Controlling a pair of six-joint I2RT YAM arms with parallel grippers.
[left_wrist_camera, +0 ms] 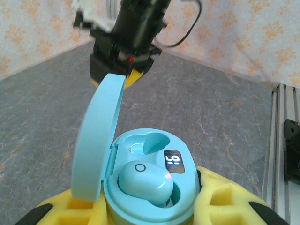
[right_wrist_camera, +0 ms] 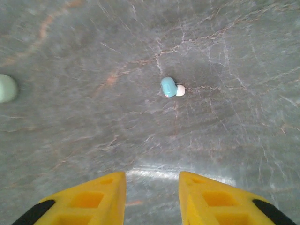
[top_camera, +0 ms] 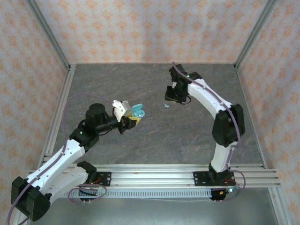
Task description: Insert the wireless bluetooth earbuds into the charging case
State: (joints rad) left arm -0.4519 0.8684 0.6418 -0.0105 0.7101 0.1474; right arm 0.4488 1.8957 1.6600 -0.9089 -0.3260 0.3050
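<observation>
On the left, the left gripper (top_camera: pixel 131 117) is clamped on the charging case (left_wrist_camera: pixel 154 216), holding it up off the table (right_wrist_camera: pixel 70 56) with the lid (left_wrist_camera: pixel 96 140) swung open and standing upright on the case's left side. One seated earbud (left_wrist_camera: pixel 145 180) already fills the nearer well. The empty socket (left_wrist_camera: pixel 150 140) behind it, just beside the lit display (left_wrist_camera: pixel 172 161), waits for its partner. Further right, the loose earbud (right_wrist_camera: pixel 168 87) lies on the bare stone-patterned surface, its teal body touching its own white tip. The right gripper (right_wrist_camera: pixel 152 180) hovers above and short of it, its yellow fingers spread apart with nothing between them. The step in hand appears to be the pick. It would likely go best if the gripper centres over the earbud and drops until the pads straddle the teal body rather than the soft tip. A gentle close should then keep so small and smooth a piece from squirting out sideways. The earbud will probably also need turning to match the socket's shape before it goes in. The raised lid could get in the way of an approach from the case's left, so coming in from the open side looks safer. A pale rounded object (right_wrist_camera: pixel 4 88) sits well apart at the left edge of the right wrist view, too cropped to identify, and nothing crowds the earbud itself.
</observation>
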